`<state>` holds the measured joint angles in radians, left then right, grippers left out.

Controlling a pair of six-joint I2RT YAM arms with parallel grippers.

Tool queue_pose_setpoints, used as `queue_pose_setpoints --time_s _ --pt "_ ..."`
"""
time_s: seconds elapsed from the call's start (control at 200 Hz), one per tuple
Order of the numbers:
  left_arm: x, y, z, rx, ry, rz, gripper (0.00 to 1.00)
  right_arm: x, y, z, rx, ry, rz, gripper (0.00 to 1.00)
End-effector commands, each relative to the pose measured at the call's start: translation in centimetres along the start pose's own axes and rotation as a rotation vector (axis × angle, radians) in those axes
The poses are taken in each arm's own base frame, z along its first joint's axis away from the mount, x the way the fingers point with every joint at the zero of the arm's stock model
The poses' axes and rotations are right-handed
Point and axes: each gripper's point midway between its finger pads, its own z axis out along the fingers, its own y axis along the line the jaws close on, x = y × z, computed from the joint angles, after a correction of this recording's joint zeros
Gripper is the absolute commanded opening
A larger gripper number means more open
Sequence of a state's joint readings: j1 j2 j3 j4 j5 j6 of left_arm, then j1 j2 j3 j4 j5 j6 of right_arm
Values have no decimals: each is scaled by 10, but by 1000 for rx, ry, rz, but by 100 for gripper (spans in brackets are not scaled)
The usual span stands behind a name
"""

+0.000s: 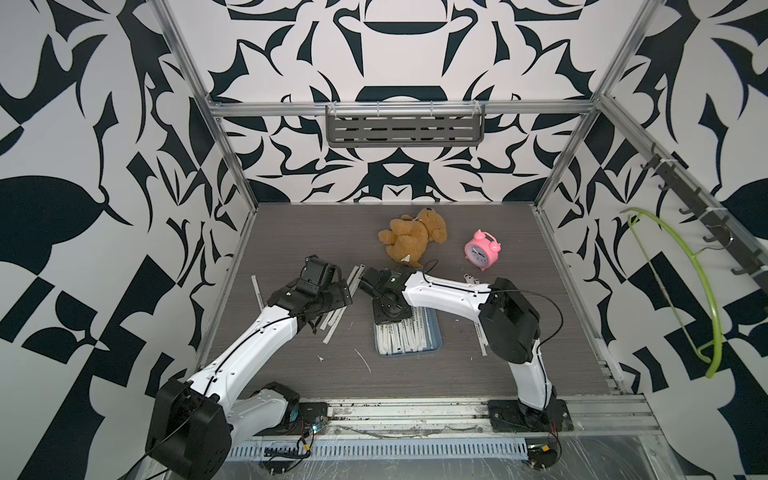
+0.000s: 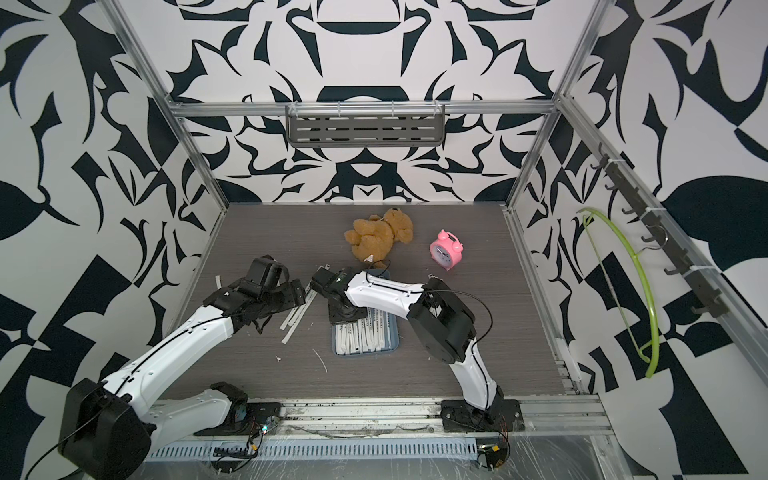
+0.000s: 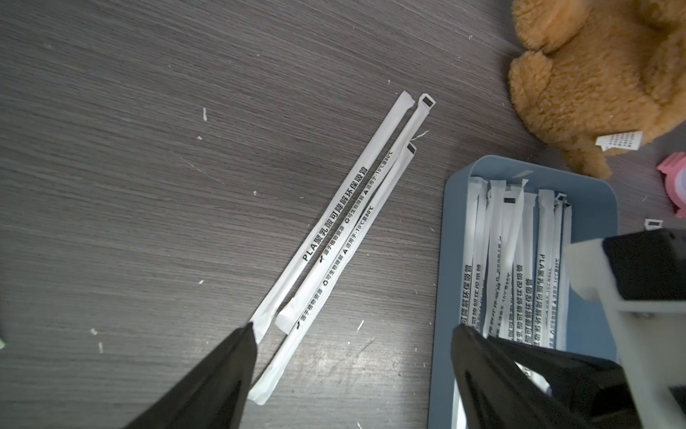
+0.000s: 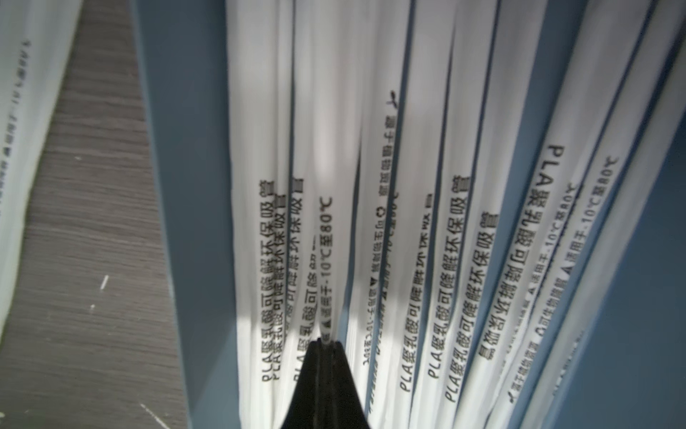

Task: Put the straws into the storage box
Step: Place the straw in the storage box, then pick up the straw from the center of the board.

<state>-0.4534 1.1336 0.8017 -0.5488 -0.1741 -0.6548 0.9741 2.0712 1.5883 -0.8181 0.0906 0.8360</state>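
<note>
The right end effector point(image 4: 326, 343) is pinching a straw point(image 4: 326, 260) inside the storage box point(image 4: 178, 185), so letting go low and flat is probably the move. The left end effector point(image 3: 352, 328) is hovering spread over loose straws point(image 3: 345, 223) on the bench point(image 3: 111, 148), left of the box.

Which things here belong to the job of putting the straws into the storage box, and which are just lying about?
Belong to the job:
- straws, some loose, some already in the box
- storage box

Just lying about:
- teddy bear
- pink alarm clock
- small paper scraps
- grey slotted shelf on the back wall
</note>
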Motion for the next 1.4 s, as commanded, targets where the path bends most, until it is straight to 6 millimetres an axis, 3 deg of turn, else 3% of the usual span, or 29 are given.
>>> queue_pose_setpoints --time_s 0.0,0.29,0.56,0.74,0.83,0.955,1.13,1.394 --pt "8 -1 6 17 32 2 88 0 -7 0 19 7 -4 3" --pt "10 -2 5 25 46 -3 86 1 -4 -1 1 10 -1 14" --pt "0 -1 6 53 78 50 76 -9 1 -39 -50 -41 -29 30" --pt "-15 4 15 72 127 84 61 -17 -5 -66 -88 -89 -45 31" --pt "-10 7 37 54 207 107 52 -20 -15 -75 -83 -122 -63 31" --pt "-6 13 60 5 293 157 43 -17 -29 -69 -62 -110 -69 31" --pt "-9 11 87 -16 379 239 43 -12 -38 -66 -55 -125 -77 30" --pt "-3 21 107 -65 437 293 40 -8 -56 -66 -17 -144 -88 30"
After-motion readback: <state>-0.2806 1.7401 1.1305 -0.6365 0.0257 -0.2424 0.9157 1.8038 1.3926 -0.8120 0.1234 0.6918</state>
